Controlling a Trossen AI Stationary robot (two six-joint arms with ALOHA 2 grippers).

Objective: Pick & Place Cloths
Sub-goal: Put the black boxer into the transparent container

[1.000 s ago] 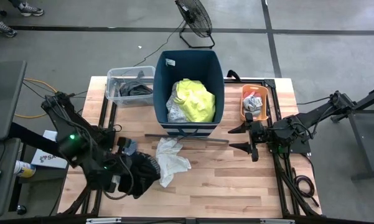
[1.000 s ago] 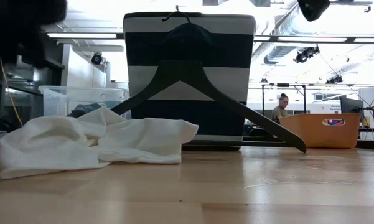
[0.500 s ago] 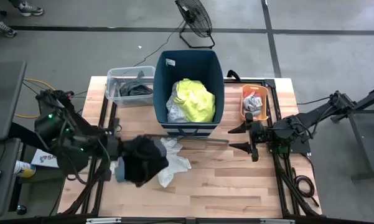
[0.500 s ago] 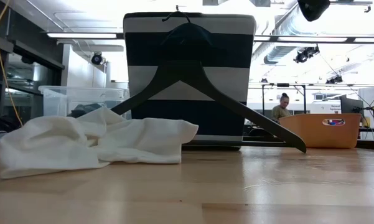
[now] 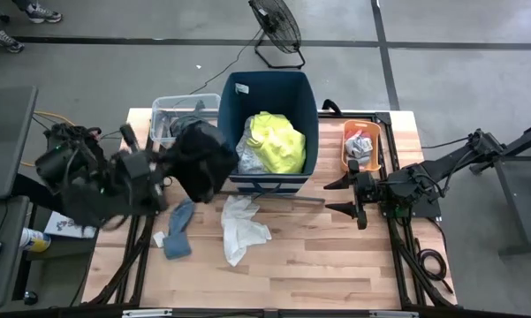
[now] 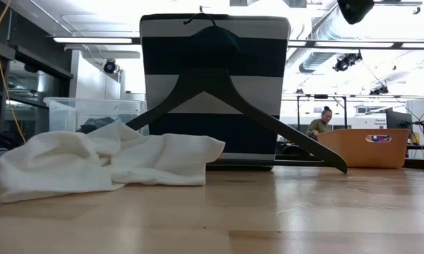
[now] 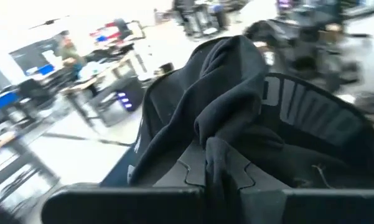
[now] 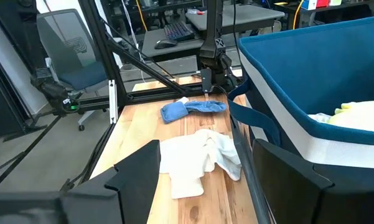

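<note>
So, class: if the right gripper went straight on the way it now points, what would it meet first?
Probably the front of the big blue bin: the open right gripper points nearly level, above the white cloth, with the blue cloth farther along. Depth is unclear; it might skim past instead.

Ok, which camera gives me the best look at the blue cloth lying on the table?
The high view: the blue cloth lies unobstructed on the wood, left of the white cloth. The right wrist view shows it smaller, far across the table. The low view and left wrist view don't show it.
</note>
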